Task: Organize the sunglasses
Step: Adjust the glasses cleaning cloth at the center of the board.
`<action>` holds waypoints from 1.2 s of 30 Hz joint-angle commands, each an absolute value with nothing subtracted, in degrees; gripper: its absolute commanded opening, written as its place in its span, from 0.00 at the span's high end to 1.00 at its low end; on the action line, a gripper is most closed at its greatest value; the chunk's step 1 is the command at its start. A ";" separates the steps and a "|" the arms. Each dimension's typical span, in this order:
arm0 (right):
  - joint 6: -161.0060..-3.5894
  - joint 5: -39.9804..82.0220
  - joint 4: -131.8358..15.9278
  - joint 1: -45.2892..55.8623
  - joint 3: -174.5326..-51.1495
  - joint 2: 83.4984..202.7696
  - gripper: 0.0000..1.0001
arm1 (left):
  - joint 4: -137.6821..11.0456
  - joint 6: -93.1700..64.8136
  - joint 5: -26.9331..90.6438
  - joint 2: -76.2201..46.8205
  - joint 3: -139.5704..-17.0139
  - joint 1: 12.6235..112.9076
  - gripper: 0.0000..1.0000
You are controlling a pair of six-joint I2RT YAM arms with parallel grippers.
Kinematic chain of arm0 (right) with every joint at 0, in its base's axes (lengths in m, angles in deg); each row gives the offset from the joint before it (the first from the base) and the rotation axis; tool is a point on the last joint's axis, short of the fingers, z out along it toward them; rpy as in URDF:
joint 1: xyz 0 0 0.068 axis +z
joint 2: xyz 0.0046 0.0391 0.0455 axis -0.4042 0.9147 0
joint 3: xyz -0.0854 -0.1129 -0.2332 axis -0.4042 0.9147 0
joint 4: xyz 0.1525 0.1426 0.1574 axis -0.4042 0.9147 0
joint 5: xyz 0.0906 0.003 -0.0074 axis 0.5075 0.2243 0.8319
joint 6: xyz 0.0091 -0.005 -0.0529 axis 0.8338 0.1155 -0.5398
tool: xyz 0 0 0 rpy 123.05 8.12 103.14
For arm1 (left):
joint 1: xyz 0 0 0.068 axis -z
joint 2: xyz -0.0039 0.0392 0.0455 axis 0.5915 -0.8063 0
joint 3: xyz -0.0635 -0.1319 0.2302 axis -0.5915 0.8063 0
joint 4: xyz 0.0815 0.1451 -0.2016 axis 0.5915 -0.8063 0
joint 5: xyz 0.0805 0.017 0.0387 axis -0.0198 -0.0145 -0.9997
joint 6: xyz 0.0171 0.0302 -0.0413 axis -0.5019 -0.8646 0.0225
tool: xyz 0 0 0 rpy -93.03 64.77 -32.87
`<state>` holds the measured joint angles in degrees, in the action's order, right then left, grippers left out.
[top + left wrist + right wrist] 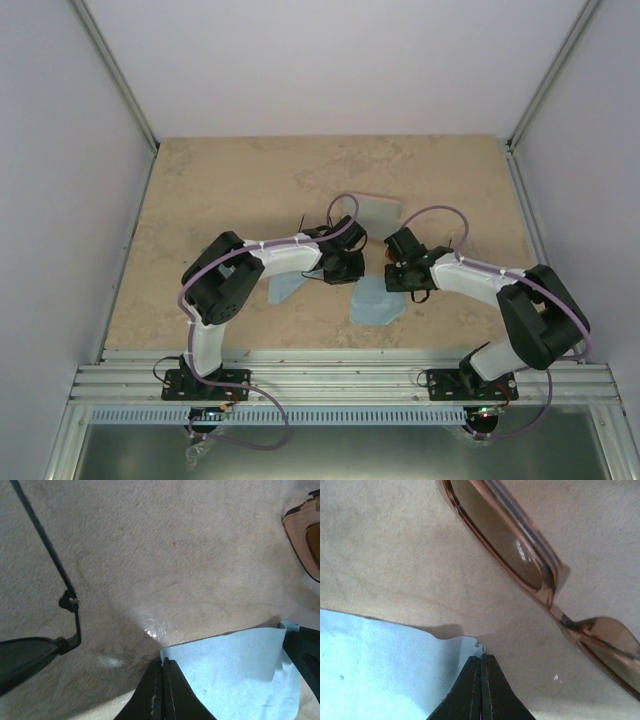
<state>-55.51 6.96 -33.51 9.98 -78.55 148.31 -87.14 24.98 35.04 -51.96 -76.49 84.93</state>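
Left of the left gripper (162,662), fingers pressed together, we see the black wire sunglasses (30,652), cut off. Beyond the closed right gripper (481,657) lie the amber sunglasses (520,550). Whether either pinches the light blue cloth (235,670) is unclear.

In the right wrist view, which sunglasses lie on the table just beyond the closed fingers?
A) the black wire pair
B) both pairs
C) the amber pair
C: the amber pair, with rectangular lenses, lies just past the right fingers, next to the blue cloth. No other pair shows in that view.
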 commanded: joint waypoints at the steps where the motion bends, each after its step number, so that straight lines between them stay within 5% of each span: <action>1: -56.34 8.22 -30.91 9.65 -77.51 145.39 1.00 | -88.35 24.28 32.89 -51.43 -75.85 85.40 1.00; 29: -58.88 42.53 -12.02 9.82 -78.62 116.00 0.99 | -89.30 29.49 45.42 -12.78 -54.27 86.42 1.00; 36: -57.79 31.08 -19.92 9.82 -75.99 123.32 1.00 | -88.25 27.88 39.67 -19.05 -56.19 86.37 1.00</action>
<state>-58.72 36.97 -15.33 9.98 -77.65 119.20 -88.86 28.11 42.95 -14.51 -54.85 86.20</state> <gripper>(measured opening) 0.014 0.012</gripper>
